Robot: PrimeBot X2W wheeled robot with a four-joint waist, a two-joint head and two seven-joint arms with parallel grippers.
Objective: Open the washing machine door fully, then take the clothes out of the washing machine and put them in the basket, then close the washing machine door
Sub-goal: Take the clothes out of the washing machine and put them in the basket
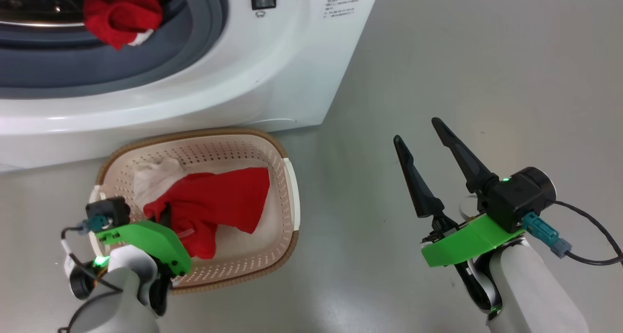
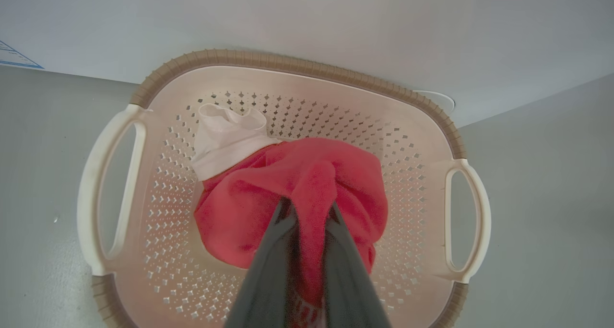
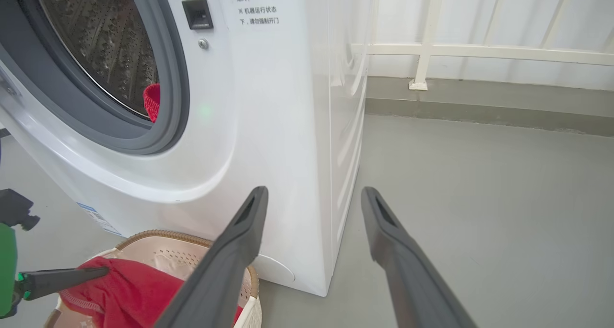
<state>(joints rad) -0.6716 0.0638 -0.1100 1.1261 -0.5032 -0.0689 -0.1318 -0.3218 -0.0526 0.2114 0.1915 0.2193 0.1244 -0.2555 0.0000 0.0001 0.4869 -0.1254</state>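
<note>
The washing machine (image 1: 272, 55) stands with its round opening uncovered; its door is out of view. One red garment (image 1: 121, 16) hangs over the grey gasket at the drum's mouth, and shows as a red edge (image 3: 152, 101) in the right wrist view. The basket (image 1: 288, 177) sits on the floor against the machine's front. In it lie white fabric (image 2: 225, 141) and a second red garment (image 2: 259, 193). My left gripper (image 2: 309, 208) hangs over the basket, shut on a fold of that red garment. My right gripper (image 1: 416, 131) is open and holds nothing, right of the basket above bare floor.
Grey floor (image 1: 486, 80) stretches right of the machine and basket. A white railing and low wall ledge (image 3: 479, 54) run along the back. A dark cable (image 1: 591, 226) loops from my right wrist.
</note>
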